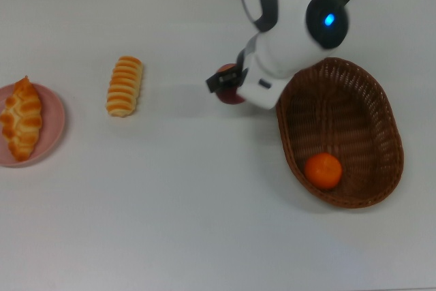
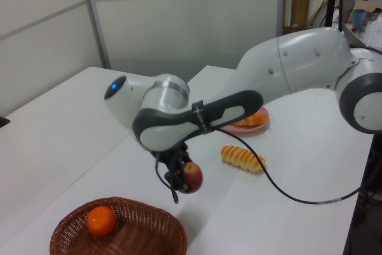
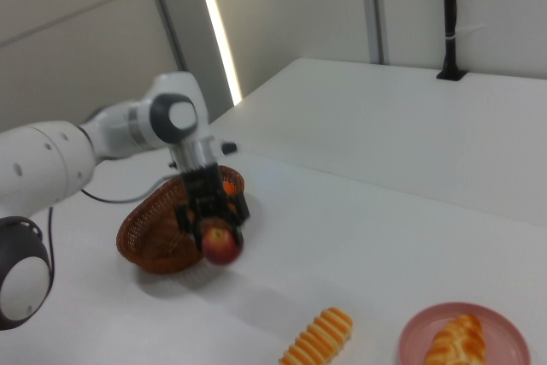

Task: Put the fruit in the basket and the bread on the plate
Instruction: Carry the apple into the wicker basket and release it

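Near the middle of the top view, the black two-finger gripper on the smooth white and grey robot arm is closed around the round, shiny dark red apple. The left view shows the apple hanging in the air above the flat white table, close to the rim of the big oval basket. The basket is made of woven brown wicker with a bumpy, ribbed look. In the right half of the top view, a smooth round orange mandarin sits inside the basket, near its lower end.

At the far left edge of the top view, a small round pink plate holds a knobbly, braided golden bread roll with a pointed tip. A second long roll with pale cross stripes lies on the bare table, near the plate but apart from it. A small blue light glows on the arm. No words or labels can be read anywhere.
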Robot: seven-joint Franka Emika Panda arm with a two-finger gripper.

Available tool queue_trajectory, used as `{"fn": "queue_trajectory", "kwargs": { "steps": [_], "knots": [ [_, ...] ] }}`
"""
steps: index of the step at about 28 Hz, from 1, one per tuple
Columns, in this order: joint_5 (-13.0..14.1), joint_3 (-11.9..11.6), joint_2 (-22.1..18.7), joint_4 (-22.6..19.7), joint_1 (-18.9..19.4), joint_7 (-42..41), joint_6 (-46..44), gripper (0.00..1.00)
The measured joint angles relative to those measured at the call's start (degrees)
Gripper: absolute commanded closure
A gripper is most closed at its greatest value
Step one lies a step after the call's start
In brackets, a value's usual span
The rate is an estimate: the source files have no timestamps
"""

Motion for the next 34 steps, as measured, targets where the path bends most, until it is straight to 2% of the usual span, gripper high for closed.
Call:
{"fn": "queue_trajectory", "kwargs": {
  "steps": [3, 7, 10, 11, 13, 14, 15, 16, 19, 27, 31, 34],
  "knots": [
    [0.3, 2.8, -0.9, 0.6, 0.7, 2.2, 4.1, 1.00],
    [0.2, 5.6, -0.6, 0.1, 2.1, 6.7, 13.8, 1.00],
    [-1.0, 6.2, 0.2, -1.0, 4.1, 8.1, 18.0, 0.92],
    [-1.8, 6.3, 0.5, -1.5, 4.8, 8.8, 19.1, 0.78],
    [-3.6, 6.3, 1.6, -2.8, 6.3, 10.4, 21.1, 0.58],
    [-4.2, 6.3, 2.1, -3.1, 6.9, 11.1, 21.6, 0.41],
    [-4.8, 6.3, 2.8, -3.4, 7.6, 11.8, 22.0, 0.05],
    [-5.5, 6.3, 3.5, -3.6, 8.3, 12.7, 22.3, 0.00],
    [-6.5, 6.3, 4.6, -3.8, 9.0, 14.4, 22.4, 0.00],
    [-6.5, 6.1, 3.8, -3.1, 7.9, 15.7, 22.5, 0.00],
    [-5.6, 5.9, 1.7, -2.7, 5.7, 15.9, 21.9, 0.00],
    [-3.8, 5.7, -0.6, -2.6, 2.7, 15.6, 17.7, 0.00]
  ]
}}
